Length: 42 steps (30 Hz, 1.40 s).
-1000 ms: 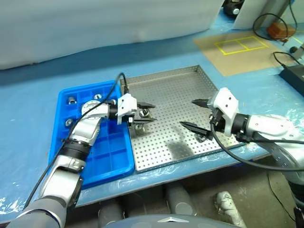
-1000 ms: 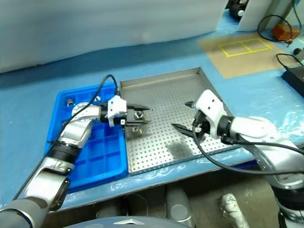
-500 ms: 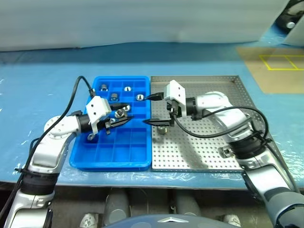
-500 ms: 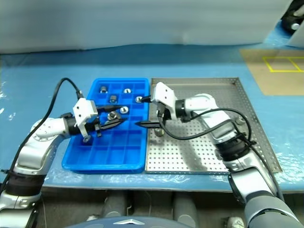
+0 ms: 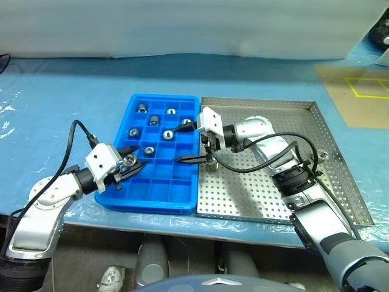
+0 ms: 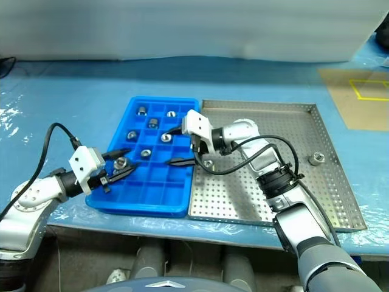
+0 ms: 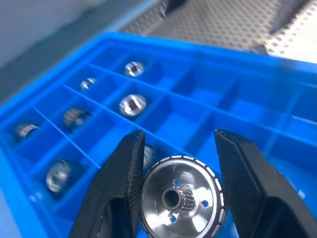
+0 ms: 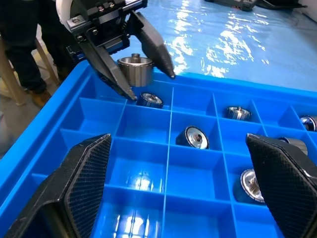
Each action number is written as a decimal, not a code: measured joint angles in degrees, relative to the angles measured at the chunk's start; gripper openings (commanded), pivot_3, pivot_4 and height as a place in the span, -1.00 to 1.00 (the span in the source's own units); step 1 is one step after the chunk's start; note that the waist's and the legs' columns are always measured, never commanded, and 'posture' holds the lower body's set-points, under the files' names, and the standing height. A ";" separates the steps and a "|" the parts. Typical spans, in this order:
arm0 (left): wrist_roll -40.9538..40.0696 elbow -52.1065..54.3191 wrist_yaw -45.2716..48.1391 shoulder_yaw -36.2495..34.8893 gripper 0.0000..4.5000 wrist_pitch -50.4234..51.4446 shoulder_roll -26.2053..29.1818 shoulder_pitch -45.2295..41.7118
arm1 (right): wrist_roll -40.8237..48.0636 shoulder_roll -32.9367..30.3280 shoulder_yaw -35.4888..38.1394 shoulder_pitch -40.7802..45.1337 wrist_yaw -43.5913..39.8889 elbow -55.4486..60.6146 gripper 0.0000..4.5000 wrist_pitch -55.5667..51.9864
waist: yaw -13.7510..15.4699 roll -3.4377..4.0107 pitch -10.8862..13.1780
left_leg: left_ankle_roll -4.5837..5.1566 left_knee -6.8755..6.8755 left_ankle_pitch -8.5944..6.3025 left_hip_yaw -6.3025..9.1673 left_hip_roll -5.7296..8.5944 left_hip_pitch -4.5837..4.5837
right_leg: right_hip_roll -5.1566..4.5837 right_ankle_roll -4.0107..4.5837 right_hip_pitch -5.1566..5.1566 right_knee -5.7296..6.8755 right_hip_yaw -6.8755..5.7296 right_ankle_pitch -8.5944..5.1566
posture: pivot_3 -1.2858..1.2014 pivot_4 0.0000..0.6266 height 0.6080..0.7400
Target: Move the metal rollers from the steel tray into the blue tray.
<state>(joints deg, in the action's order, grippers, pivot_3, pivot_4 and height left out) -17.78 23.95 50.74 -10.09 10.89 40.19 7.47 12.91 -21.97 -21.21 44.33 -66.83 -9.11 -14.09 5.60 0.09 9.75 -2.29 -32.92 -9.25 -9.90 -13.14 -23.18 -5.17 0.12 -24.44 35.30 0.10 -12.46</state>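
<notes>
Left gripper [image 5: 129,166] clamped on roller [image 5: 129,160] over blue tray [image 5: 159,198]; right gripper [image 5: 184,143] spread wide, empty.

No readable text, label, brand, number or sign anywhere: none on the blue tray [image 5: 159,196], the steel tray [image 5: 340,182], the metal rollers [image 7: 132,104] or the grippers.

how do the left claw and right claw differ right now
The left claw is shut on a roller, while the right claw stands wide open and holds nothing. The left claw hangs over the blue tray's near left part; the right claw reaches in from the steel tray side, over the border between the trays. Both have two black fingers and a white housing.
</notes>
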 measured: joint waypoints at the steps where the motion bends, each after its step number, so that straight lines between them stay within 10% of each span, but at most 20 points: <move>1: -1.92 2.26 1.73 -0.06 -0.16 1.85 1.35 3.87 | -0.36 -0.28 0.15 -0.03 -0.03 -0.06 1.00 0.00 | -0.14 -0.02 -0.01 | -0.01 0.07 0.00 -0.03 0.00 0.01 | 0.03 0.03 -0.05 -0.01 0.00 -0.02 | 0.18 -0.52 1.00; 22: -2.26 -0.92 2.07 3.89 -0.16 2.32 0.64 1.99 | -1.91 -0.38 0.38 -1.59 0.93 -0.12 1.00 0.30 | 0.23 -0.04 -0.02 | -0.60 0.30 0.35 -0.05 -0.52 0.07 | 0.56 0.37 -0.31 0.38 0.02 -0.17 | 0.14 -0.52 1.00; 29: -1.84 -3.71 1.09 4.34 0.85 1.79 -0.98 -0.53 | -2.22 -1.10 0.74 -2.70 1.84 0.39 1.00 0.25 | 0.05 -0.04 -0.02 | -0.68 0.29 0.41 -0.04 -0.60 0.13 | 0.66 0.46 -0.34 0.46 0.06 -0.13 | 0.13 -0.52 1.00; 42: -4.99 -4.75 -2.73 5.17 0.85 4.62 -4.93 -18.58 | -2.20 -4.85 3.35 -3.43 2.61 1.41 1.00 -1.26 | 0.15 -0.10 -0.05 | -0.90 0.13 0.55 0.00 -0.59 0.10 | 0.67 0.54 -0.30 0.55 0.06 -0.07 | 0.06 -0.52 1.00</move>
<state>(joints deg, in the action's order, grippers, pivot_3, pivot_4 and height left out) -22.76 19.20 48.01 -4.92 15.51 35.26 -11.11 10.71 -26.81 -17.87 40.90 -64.22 -7.71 -15.35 5.76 0.00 9.70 -3.19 -32.79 -8.70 -9.89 -13.73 -23.09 -4.50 0.66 -24.74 35.85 0.15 -12.53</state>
